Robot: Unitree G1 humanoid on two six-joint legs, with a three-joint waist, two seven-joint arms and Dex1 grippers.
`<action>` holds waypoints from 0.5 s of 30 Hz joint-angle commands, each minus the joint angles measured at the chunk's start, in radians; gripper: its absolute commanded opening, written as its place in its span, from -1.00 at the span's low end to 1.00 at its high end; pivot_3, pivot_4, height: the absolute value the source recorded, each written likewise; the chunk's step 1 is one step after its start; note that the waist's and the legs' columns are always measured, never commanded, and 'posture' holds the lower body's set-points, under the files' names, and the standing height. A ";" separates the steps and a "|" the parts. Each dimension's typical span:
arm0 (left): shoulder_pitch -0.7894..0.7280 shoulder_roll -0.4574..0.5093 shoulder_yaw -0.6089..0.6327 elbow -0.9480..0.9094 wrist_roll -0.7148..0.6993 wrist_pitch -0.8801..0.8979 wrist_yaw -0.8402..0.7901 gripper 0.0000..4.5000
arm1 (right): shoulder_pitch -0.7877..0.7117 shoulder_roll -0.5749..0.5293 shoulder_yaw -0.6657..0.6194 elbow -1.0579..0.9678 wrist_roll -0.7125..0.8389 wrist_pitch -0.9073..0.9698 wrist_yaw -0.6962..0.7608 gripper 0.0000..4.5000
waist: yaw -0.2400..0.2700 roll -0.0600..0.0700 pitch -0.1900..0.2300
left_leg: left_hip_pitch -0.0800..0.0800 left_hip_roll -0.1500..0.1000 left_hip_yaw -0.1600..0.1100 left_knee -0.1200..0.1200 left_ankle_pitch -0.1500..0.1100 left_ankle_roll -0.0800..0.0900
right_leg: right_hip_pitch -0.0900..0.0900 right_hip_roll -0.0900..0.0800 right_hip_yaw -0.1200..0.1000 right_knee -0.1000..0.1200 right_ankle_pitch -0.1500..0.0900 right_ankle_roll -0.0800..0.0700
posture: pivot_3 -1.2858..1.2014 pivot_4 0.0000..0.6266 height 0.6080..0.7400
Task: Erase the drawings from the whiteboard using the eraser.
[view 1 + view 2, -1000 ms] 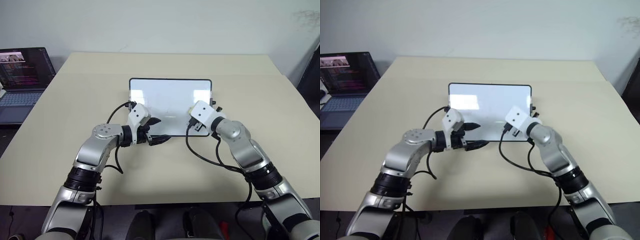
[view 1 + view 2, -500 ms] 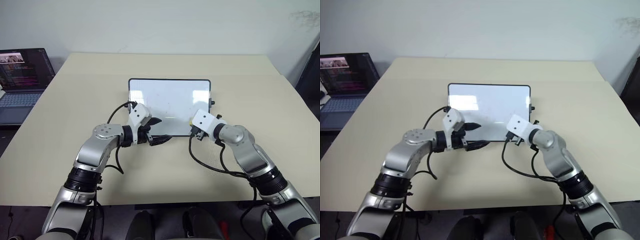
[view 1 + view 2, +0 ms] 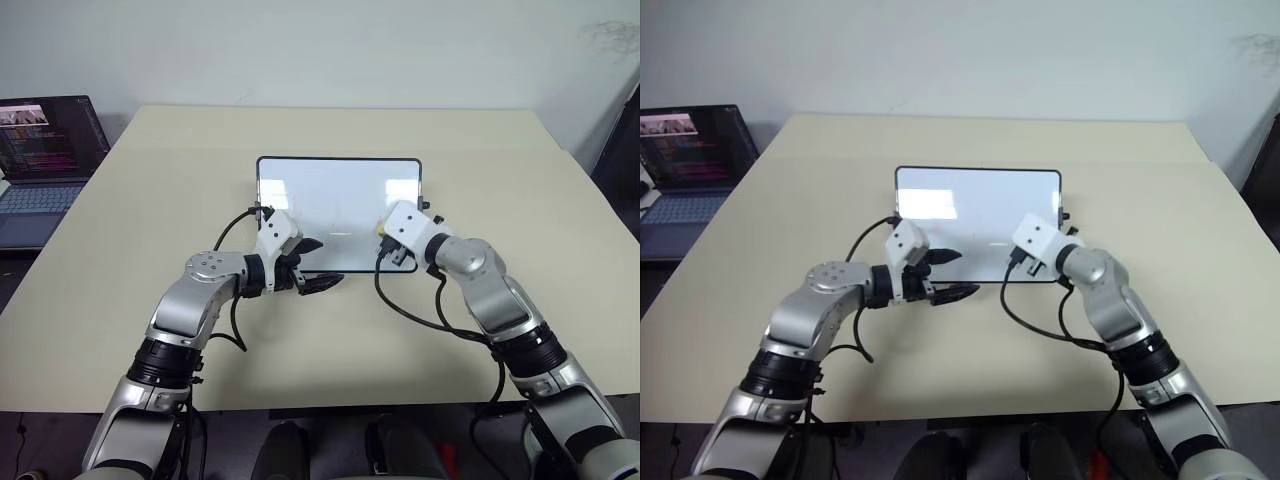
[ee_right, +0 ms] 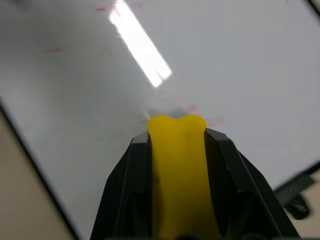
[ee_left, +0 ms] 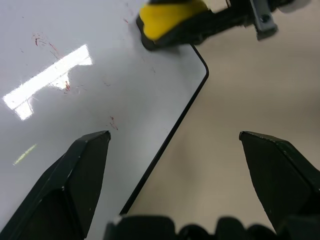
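Small glossy white whiteboard with thin black frame [image 3: 338,190] lies flat mid beige desk [image 3: 520,200]. Right pincer [image 4: 176,131] clamps yellow sponge eraser [image 4: 179,175], pressed on board near its right front corner. Faint red marker smudges [image 5: 42,42] show on board. Left pincer [image 5: 175,140] spread wide, empty, over board's front edge. Open laptop [image 3: 45,150] off desk's far left.

The whiteboard [image 3: 338,212] sits flat in the middle of the frame, glossy white with a thin black frame. The drawings [image 5: 50,47] are mostly gone – just faint red smudges. The eraser [image 4: 178,175] – yellow, squeezed – presses on the board's lower-right part.
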 commanded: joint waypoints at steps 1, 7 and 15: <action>-0.002 0.003 0.014 -0.042 -0.013 -0.005 0.000 1.00 | -0.043 0.036 -0.042 0.054 -0.029 -0.032 -0.099 -0.51 | -0.002 0.000 0.000 | 0.000 0.000 0.000 0.000 0.000 0.000 | 0.000 0.000 0.000 0.000 0.000 0.000 | 0.03 -0.52 1.00; -0.002 0.001 0.014 -0.033 -0.010 -0.013 0.000 1.00 | -0.086 0.056 -0.070 0.107 -0.027 -0.069 -0.156 -0.51 | 0.003 0.000 0.000 | -0.001 0.000 0.000 0.000 0.000 0.000 | -0.001 0.000 0.000 0.000 0.000 0.000 | 0.03 -0.52 1.00; -0.004 -0.004 0.016 -0.028 -0.011 -0.017 0.004 1.00 | -0.003 0.044 -0.038 0.030 0.001 0.018 -0.037 -0.51 | 0.003 0.000 0.000 | -0.001 0.000 0.000 -0.001 0.000 0.000 | -0.001 -0.001 -0.001 -0.001 0.000 0.000 | 0.03 -0.52 1.00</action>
